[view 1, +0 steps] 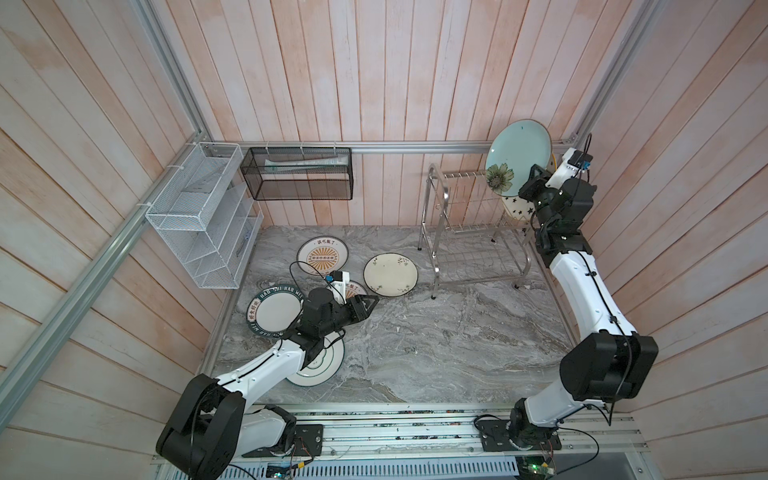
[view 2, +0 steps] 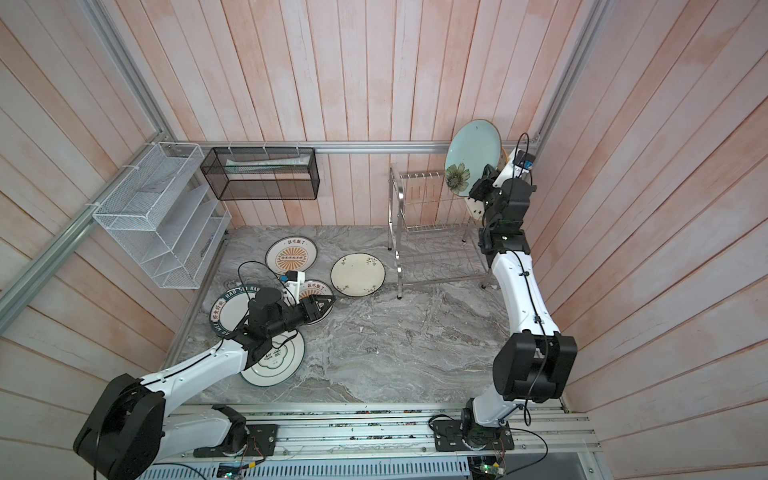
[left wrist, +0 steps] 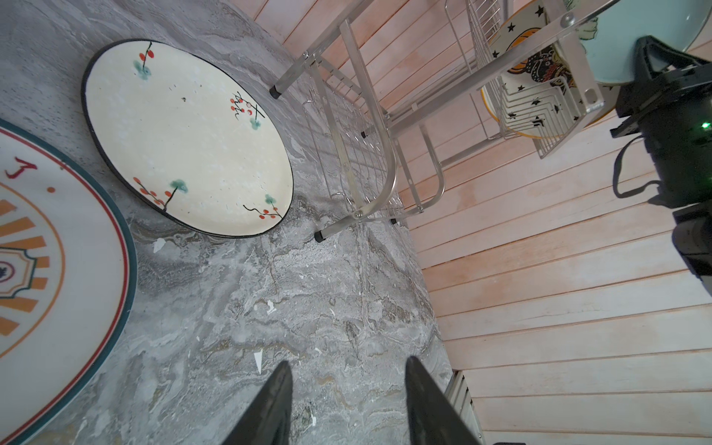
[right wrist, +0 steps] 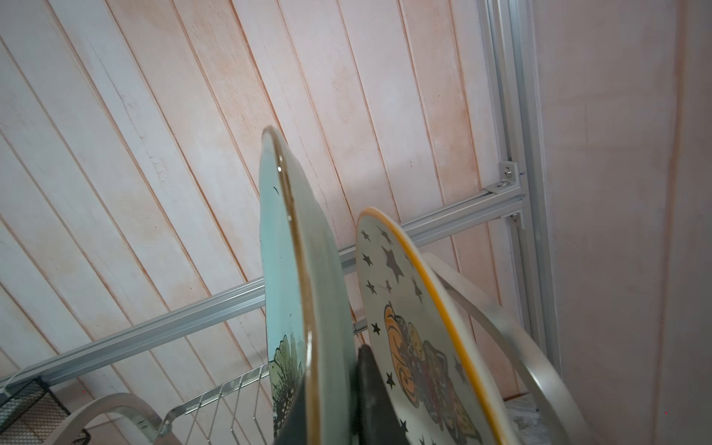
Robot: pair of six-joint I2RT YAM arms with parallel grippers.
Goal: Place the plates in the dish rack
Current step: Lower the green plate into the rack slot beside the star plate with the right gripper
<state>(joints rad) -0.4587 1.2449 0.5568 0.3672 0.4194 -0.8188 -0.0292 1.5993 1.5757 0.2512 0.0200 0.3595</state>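
My right gripper [view 1: 530,183] [right wrist: 331,385] is shut on the lower rim of the pale-blue flower plate [view 1: 519,153] [right wrist: 285,293]. It holds the plate upright above the upper tier of the steel dish rack [view 1: 478,266]. Right beside it, the yellow-rimmed star plate [view 1: 517,208] [right wrist: 404,308] stands in the rack. Flat on the table lie a cream plate [view 1: 390,274] [left wrist: 185,138], a sunburst plate [view 1: 323,255], a lettered-rim plate [view 1: 274,309] and a green-ringed plate [view 1: 328,361] partly under my left arm. My left gripper [view 1: 372,301] [left wrist: 348,366] hangs open and empty at the edge of a second sunburst plate [left wrist: 57,269].
A white mesh shelf basket [view 1: 199,216] and a black mesh box [view 1: 299,174] hang on the walls at the back left. Wooden walls close in the grey marble table [view 1: 436,345] on three sides. Both arm bases stand on a rail [view 1: 395,432] along the front edge.
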